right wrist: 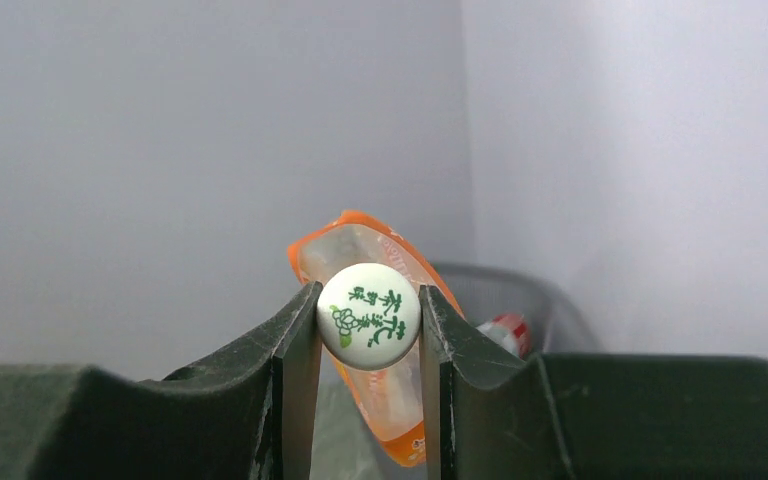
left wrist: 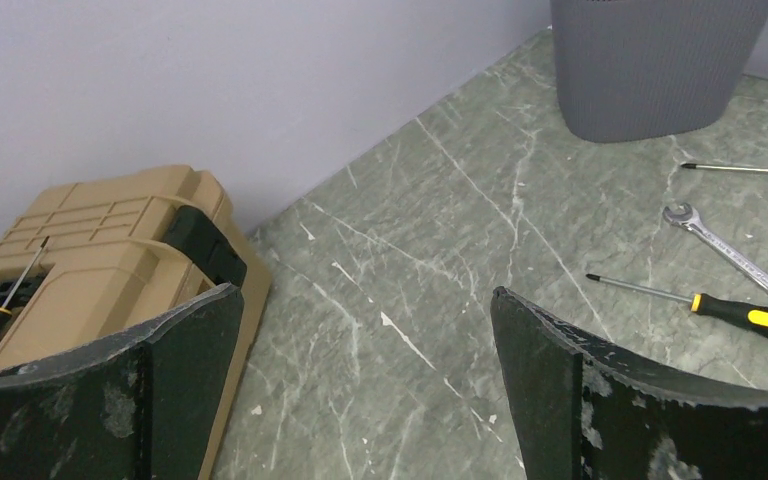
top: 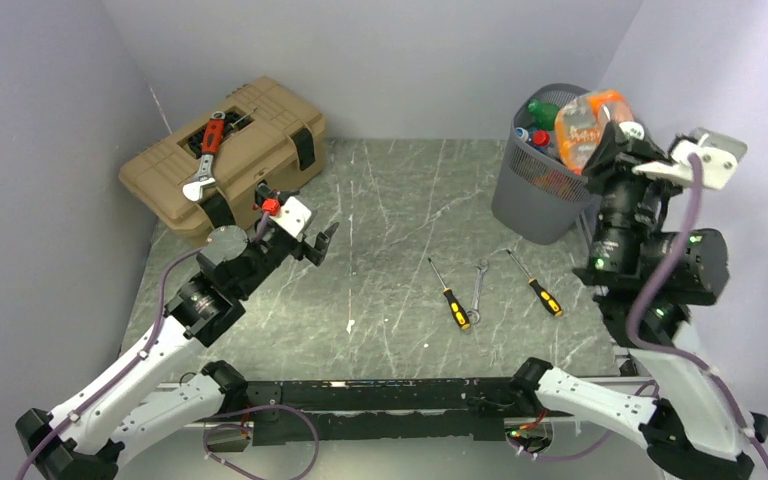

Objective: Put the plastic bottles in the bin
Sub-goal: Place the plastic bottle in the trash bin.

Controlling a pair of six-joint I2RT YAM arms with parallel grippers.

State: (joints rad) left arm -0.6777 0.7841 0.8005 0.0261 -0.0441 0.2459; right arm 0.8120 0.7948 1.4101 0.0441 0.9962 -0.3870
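Observation:
The grey mesh bin (top: 535, 190) stands at the far right of the table and holds several bottles, among them a green one (top: 543, 110). My right gripper (top: 628, 133) is shut on the white cap (right wrist: 369, 317) of an orange-labelled plastic bottle (top: 585, 125), held above the bin's rim. In the right wrist view the bottle (right wrist: 390, 400) hangs away from the jaws, with the bin's rim (right wrist: 550, 295) and a red-capped bottle (right wrist: 505, 330) behind it. My left gripper (top: 318, 243) is open and empty above the table beside the toolbox. The left wrist view shows the bin's lower wall (left wrist: 650, 70).
A tan toolbox (top: 215, 155) with black latches sits at the far left with a red-handled wrench (top: 205, 155) on its lid. Two yellow-and-black screwdrivers (top: 448, 295) (top: 538, 288) and a spanner (top: 478, 290) lie on the table in front of the bin. Walls enclose the back and sides.

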